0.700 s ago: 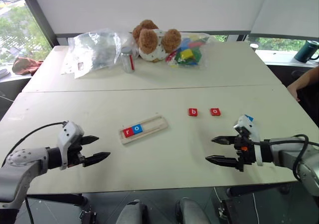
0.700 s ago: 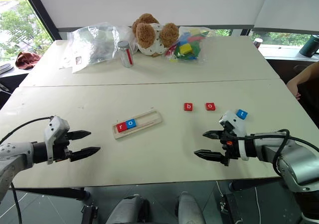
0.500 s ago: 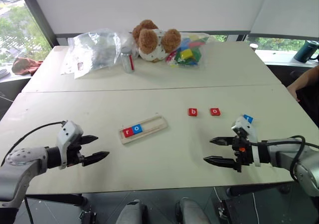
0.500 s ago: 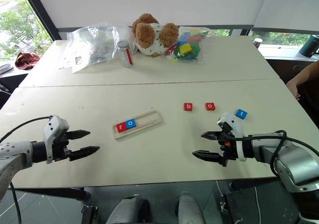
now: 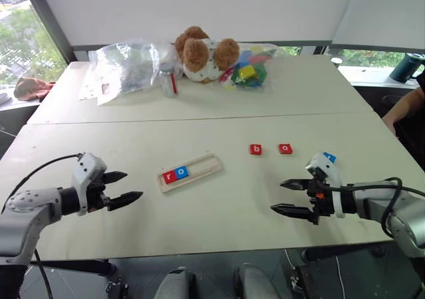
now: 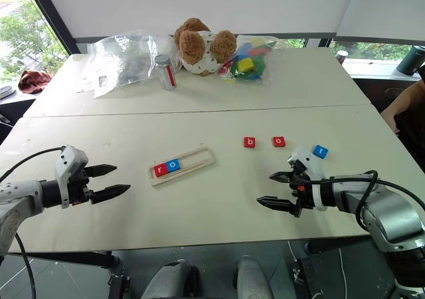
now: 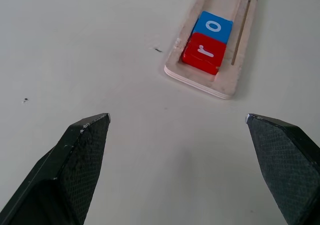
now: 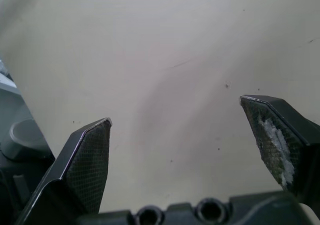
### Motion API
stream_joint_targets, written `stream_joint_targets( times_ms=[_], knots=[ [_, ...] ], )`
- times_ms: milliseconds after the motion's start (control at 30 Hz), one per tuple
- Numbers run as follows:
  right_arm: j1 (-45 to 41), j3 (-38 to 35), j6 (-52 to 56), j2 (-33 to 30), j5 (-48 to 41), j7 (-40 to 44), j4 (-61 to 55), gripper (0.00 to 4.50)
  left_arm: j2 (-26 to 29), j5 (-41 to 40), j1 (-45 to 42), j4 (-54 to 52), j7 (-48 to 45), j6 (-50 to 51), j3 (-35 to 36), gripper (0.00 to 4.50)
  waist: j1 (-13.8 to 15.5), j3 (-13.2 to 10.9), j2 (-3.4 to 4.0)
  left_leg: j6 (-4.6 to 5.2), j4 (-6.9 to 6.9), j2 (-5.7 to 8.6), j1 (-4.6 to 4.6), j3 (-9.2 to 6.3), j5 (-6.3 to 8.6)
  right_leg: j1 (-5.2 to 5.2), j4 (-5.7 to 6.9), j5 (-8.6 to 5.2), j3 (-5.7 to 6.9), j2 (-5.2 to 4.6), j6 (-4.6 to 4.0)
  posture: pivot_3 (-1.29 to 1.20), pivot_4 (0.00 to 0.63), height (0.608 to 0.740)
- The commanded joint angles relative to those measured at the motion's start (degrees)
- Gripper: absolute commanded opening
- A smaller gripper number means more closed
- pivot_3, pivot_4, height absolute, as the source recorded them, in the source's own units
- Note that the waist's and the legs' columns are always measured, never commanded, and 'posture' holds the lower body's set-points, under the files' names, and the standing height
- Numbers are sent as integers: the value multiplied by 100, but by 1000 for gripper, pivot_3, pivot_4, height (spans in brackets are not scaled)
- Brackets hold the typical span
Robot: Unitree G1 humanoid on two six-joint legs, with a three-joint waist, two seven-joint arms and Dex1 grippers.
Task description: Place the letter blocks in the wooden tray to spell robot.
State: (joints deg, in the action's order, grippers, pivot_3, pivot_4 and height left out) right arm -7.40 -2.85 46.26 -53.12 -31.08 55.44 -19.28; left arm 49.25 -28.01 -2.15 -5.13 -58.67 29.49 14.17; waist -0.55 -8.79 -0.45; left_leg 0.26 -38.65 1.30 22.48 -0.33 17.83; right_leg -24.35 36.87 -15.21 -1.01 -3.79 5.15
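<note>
The pale table (image 6: 199,206) held the wooden tray (image 6: 182,164), "r" and "o" already seated. The loose red "b" tile (image 6: 250,142) lay near my right gripper (image 6: 277,190), jaws wide and empty like my left gripper (image 6: 109,181). It looked light, rigid, slick; I'd pinch opposite edges.

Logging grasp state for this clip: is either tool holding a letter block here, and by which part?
Nothing is held. The left tool and right tool both hover open and empty over the table.

Wooden tray (image 5: 199,169) holds red r (image 5: 170,176), blue o (image 5: 182,172); b (image 5: 255,149), o (image 5: 285,149), t (image 5: 330,157) loose.
</note>
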Motion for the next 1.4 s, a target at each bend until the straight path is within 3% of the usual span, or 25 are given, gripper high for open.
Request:
stream_joint_targets(
  times_ms=[33, 200, 400, 533, 833, 1333, 1400],
  knots=[
    [-272, -104, 91, -254, -18, 132, 27, 4466, 388, 147, -571, 174, -553, -383, -179, 4500, 29, -1, -1, 0, -2, 0, 1, 0, 0, 0, 0, 0, 1, 0, 0, 0, 150, 740],
    [-963, 79, 641, -69, -357, 81, -81, 4466, 373, 450, -1431, 547, -1023, -759, -824, 4500, -5, -3, 3, 0, -9, 2, 3, 0, 0, 2, 0, 0, -1, -1, 0, 0, 150, 740],
    [-1530, 884, 1108, 777, -170, -741, -709, 4466, -317, 942, -2068, 1330, -1153, -1456, -1569, 4500, -17, -3, 4, -1, -4, 0, 10, 1, -1, -20, 17, 1, 2, 7, 1, 0, 150, 740],
    [-1616, 1054, 1287, 1098, -239, -1053, -1113, 4466, -589, 1157, -2174, 1586, -1176, -1810, -1792, 4500, -5, -2, 4, 0, -54, 3, 90, 0, -3, -80, 32, 3, 3, 9, 5, 0, 150, 740],
    [-1481, 1061, 1331, 1094, -284, -1155, -1365, 4466, -1004, 1600, -2289, 2267, -1129, -2459, -2012, 4500, 1, 0, 0, 2, -58, 8, 90, -1, -3, -76, 33, 3, 8, 10, 6, 0, 150, 740],
    [-1322, 977, 1054, 953, -175, -1174, -1264, 4466, -1096, 1973, -2074, 2843, -1113, -2990, -2175, 4500, -6, 1, -1, 4, -58, 7, 67, -2, -3, -53, 36, 3, 10, 15, 6, 0, 150, 740],
    [-1320, 976, 1044, 948, -165, -1186, -1245, 4500, -1117, 1956, -2078, 2889, -1123, -3002, -2178, 3962, -6, 1, -1, 4, -57, 7, 52, -2, -3, -38, 36, 3, 10, 15, 6, 0, 150, 740]
  ],
)
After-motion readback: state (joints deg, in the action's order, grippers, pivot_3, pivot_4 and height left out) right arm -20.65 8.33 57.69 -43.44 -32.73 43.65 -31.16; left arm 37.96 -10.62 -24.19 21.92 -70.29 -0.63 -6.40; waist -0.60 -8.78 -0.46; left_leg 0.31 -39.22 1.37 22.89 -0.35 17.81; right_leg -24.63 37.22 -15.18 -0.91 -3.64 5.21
